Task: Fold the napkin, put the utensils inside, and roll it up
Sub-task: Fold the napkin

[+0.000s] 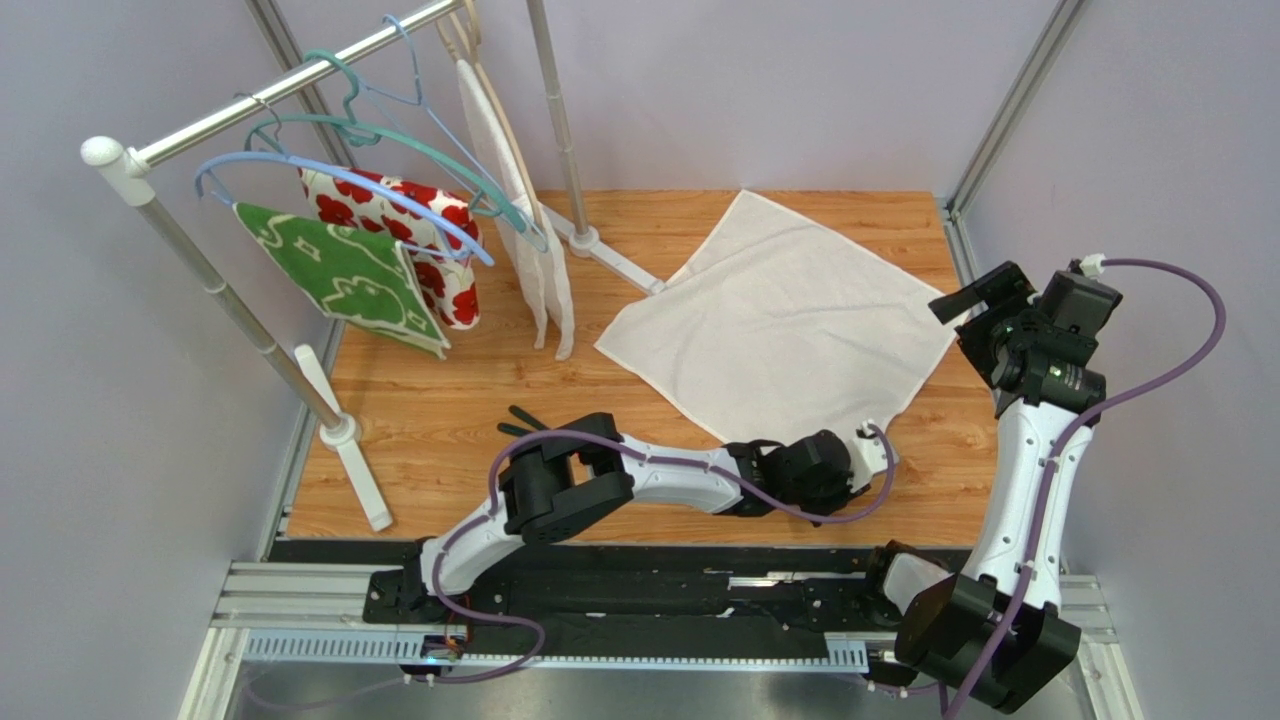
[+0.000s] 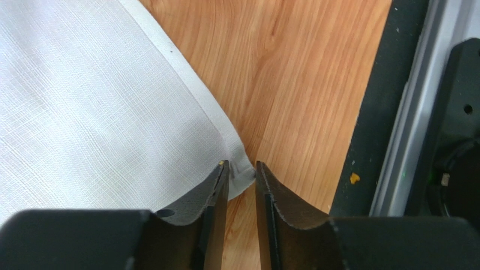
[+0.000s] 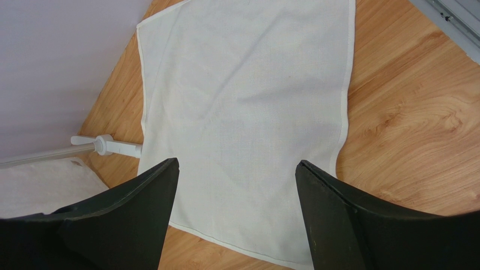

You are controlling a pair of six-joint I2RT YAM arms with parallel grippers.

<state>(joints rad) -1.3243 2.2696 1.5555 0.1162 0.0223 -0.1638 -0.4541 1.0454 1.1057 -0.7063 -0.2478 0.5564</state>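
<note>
Napkin (image 1: 774,323) lies flat on the wooden table (image 1: 451,435), to the right of the rack foot (image 1: 609,252), its left corner close to the foot. It is roughly square, so there is no real long axis. It is turned diamond-wise: one corner points to the far side, one toward the rack foot, one right, and one toward the near table edge. Edges run diagonal to the table edge.

The look is plain off-white with a fine woven texture, a narrow stitched hem all round and faint soft creases. It is spread in a single layer.

Left gripper (image 2: 241,169) sits at the near corner, the one toward the near table edge. Its jaws are narrow with a slim gap, and the hemmed corner tip lies between the fingertips (image 2: 221,179). Can't tell whether the cloth is actually pinched.

Right gripper (image 3: 236,163) has its jaws spread wide and holds nothing. It hangs over the napkin's right side, well apart from the rack foot, with cloth showing between its fingers.
</note>
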